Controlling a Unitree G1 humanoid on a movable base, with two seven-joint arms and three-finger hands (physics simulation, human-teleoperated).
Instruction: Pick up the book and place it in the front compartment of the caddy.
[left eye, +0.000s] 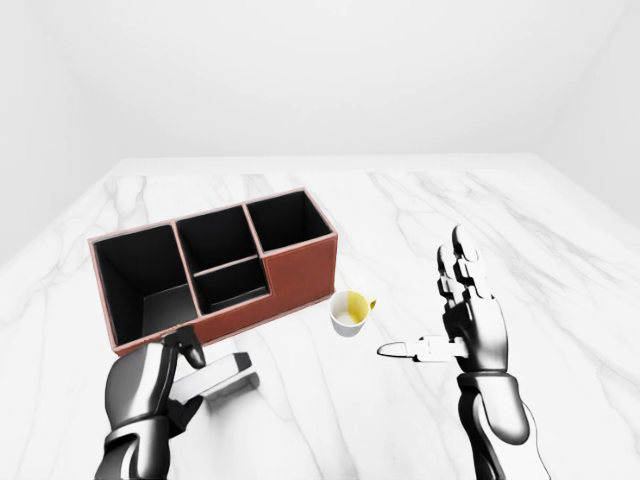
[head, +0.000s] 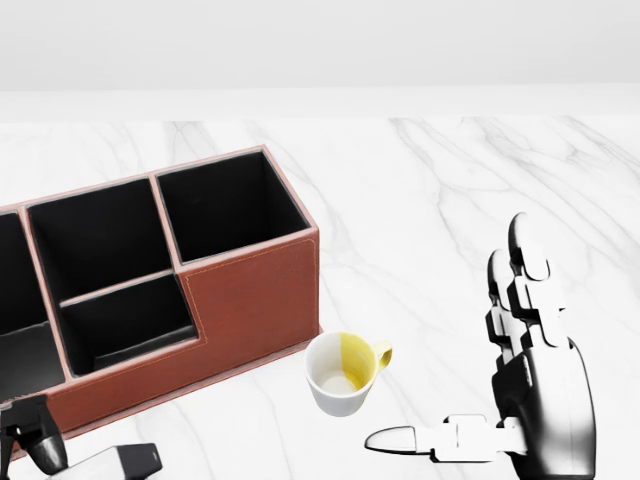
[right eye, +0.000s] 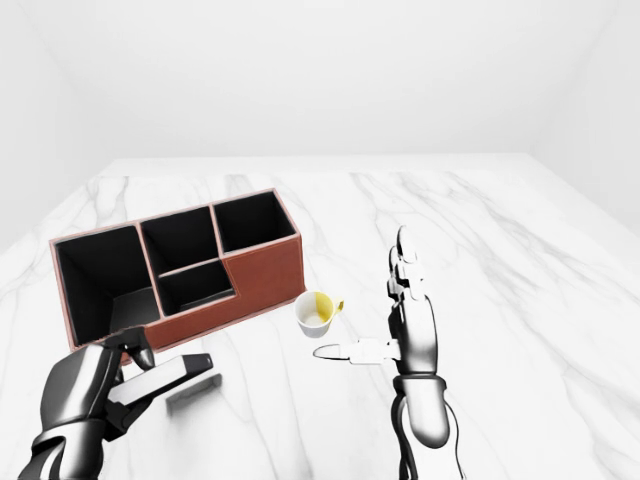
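- Gripping the book (right eye: 165, 380), the left hand (right eye: 85, 390) is held just below the caddy (left eye: 290, 275), fingers closed around it.
- Right hand (left eye: 470, 320) is held up, fingers spread wide.
- A cup (left eye: 350, 312) is seen beside the caddy.

A brown caddy (right eye: 265, 268) with black compartments is sitting on a white marble table (right eye: 520, 260), left of centre. A white and yellow cup (right eye: 316, 313) is standing upright just beside the caddy's right end, its handle pointing right. The left hand (right eye: 85, 390) is rising from the bottom left, its fingers closing round a grey book (right eye: 165, 377), lifted and tilted above its shadow on the table. The right hand (right eye: 405, 325) is standing right of the cup, apart from it, fingers spread upward and thumb pointing left, holding nothing.
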